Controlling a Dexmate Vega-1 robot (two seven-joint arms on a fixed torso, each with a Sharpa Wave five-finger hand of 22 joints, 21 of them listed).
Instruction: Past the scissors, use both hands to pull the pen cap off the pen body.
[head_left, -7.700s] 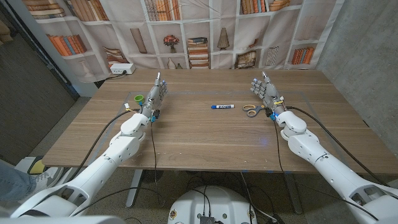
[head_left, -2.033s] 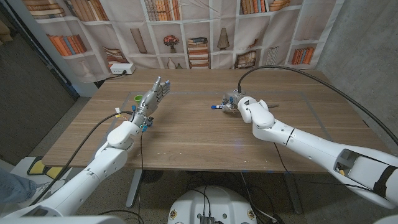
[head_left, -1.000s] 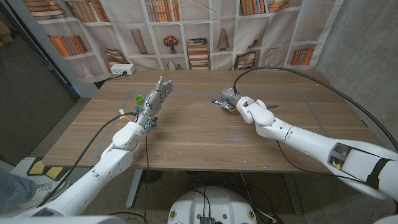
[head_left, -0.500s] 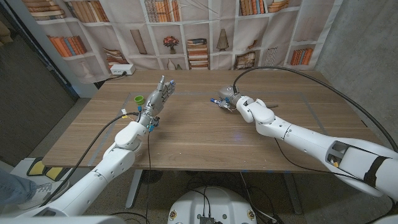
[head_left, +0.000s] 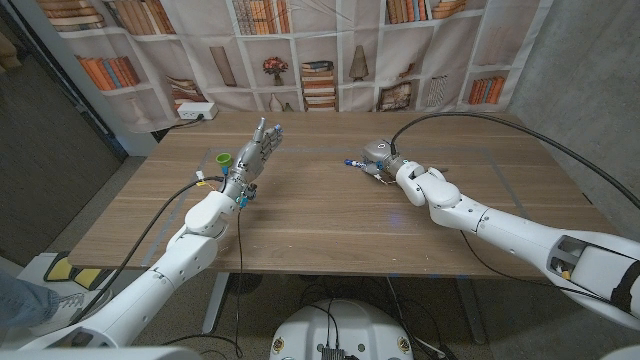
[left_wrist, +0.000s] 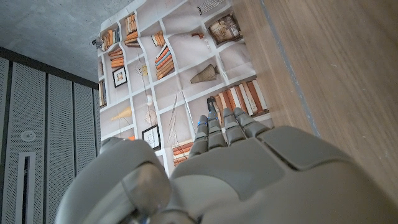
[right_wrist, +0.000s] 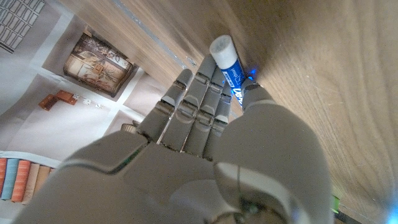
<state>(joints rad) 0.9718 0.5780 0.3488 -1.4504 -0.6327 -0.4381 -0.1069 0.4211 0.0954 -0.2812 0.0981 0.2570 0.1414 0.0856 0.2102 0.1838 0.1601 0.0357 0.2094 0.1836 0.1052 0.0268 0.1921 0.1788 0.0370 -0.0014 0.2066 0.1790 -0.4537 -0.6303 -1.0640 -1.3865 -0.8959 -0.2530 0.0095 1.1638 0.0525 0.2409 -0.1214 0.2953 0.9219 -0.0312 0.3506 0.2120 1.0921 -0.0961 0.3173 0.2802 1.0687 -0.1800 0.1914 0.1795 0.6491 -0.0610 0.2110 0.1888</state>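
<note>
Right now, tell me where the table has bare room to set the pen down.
Bare wood lies between the left hand and the right hand, which grips the pen, and along the table's near edge. The far left corner is crowded: a green cup sits beside the left hand.

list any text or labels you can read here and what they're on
Pen, held by the right hand: white lettering on its blue label, too blurred to read.
Book spines on the backdrop: too small to read.
Nothing else carries legible text.
</note>
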